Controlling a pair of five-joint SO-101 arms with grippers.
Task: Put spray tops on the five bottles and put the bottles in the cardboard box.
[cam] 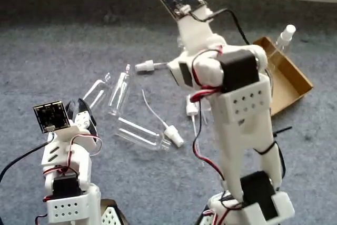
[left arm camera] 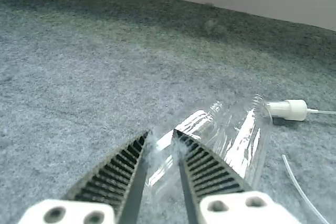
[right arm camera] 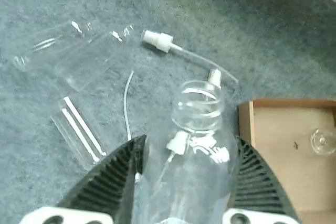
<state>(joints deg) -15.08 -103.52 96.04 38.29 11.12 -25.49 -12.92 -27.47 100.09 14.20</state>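
Farthest from the cardboard box (cam: 290, 77): left gripper (left arm camera: 160, 135), low over the grey carpet (cam: 52, 51), toothed fingers a narrow slit apart, nothing clamped. Tips at the base end of the first lying bottle (left arm camera: 191, 124); contact impossible to judge.

Just beside that one, a little nearer the box: second lying bottle (left arm camera: 249, 140), clear, uncapped, flat on the carpet.

Nearer the box again, apart from those two: third lying bottle (cam: 139, 133), on its side, likewise uncapped. Right at its neck end: near spray top (cam: 174, 136), white, thin tube curving off across the carpet.

Past the second lying bottle's neck: far spray top (cam: 147, 67), loose on the carpet, tube stretched toward the box. Closer still to the box, beside the right arm: small spray top (cam: 192, 109), also loose.

Just short of the box's edge: right gripper (right arm camera: 189, 142), pressed in from both sides on the held bottle (right arm camera: 202, 108). Clear glassy body, mouth open, no top fitted, neck pointing away from the wrist.

Inside the box, at its corner farthest from the arms: boxed bottle (cam: 284, 39), upright, white spray top already on.
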